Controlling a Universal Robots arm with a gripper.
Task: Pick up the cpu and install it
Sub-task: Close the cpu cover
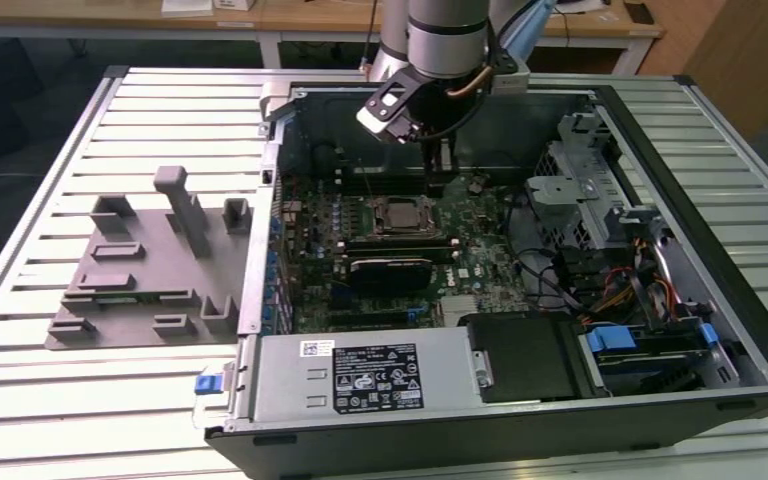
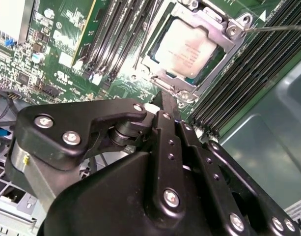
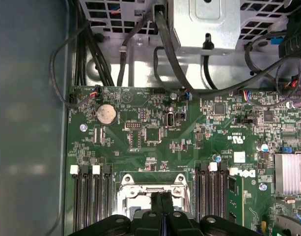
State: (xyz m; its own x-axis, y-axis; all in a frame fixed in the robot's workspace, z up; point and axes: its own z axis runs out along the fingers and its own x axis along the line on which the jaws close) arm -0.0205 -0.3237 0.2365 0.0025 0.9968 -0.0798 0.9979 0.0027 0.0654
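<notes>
The cpu (image 1: 402,214) is a small silvery square lying flat in its socket in the middle of the green motherboard (image 1: 478,250), inside the open computer case. In the second wrist view the cpu (image 2: 186,45) sits within the metal socket frame (image 2: 216,29). My gripper (image 1: 438,183) hangs just above the board, a little past the socket toward the case's far wall. Its black fingers (image 3: 158,200) are pressed together with nothing between them, and their tips (image 2: 162,101) stand near the socket's edge without touching the chip.
A grey plastic fixture tray (image 1: 144,270) lies on the slatted table at the exterior view's left. Inside the case are memory slots (image 3: 89,196), a black rectangular block (image 1: 391,272), cables (image 3: 165,44), a drive cage (image 1: 578,185) and the power supply (image 1: 357,375).
</notes>
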